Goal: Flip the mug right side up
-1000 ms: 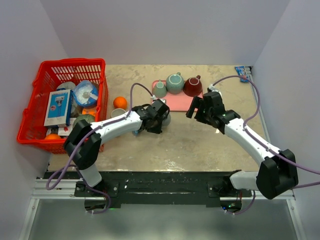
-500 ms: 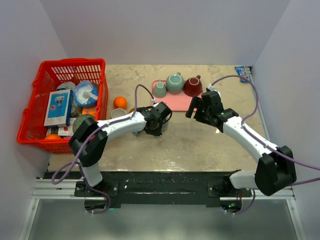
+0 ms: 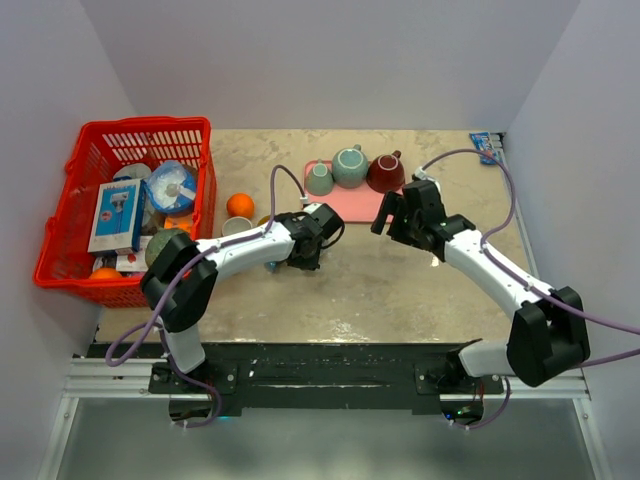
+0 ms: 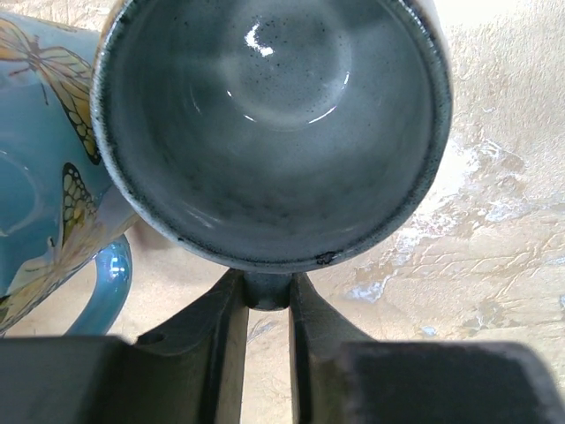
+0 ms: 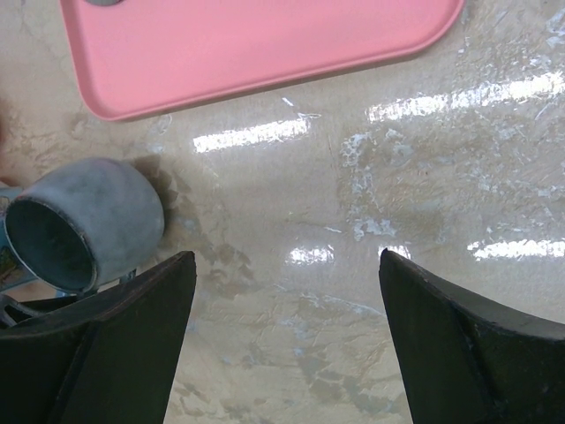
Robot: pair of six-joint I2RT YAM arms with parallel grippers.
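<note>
The grey mug (image 4: 274, 132) is off the table's surface or tipped, its open mouth facing the left wrist camera. My left gripper (image 4: 267, 287) is shut on its handle, a finger on each side. In the right wrist view the mug (image 5: 84, 221) is on its side, mouth toward the lower left. From above my left gripper (image 3: 312, 240) covers the mug. My right gripper (image 5: 287, 265) is open and empty, over bare table to the mug's right and just in front of the pink tray (image 5: 265, 44); it also shows in the top view (image 3: 396, 222).
A blue butterfly mug (image 4: 44, 159) stands right against the grey mug's left side. The pink tray (image 3: 360, 205) has three upside-down mugs at its back. An orange (image 3: 239, 204) and a white cup (image 3: 236, 226) lie left. A red basket (image 3: 70, 250) stands far left.
My left gripper has turned at the wrist and shifted slightly left with the grey mug, which now lies hidden under it from above. My right gripper has barely moved.
</note>
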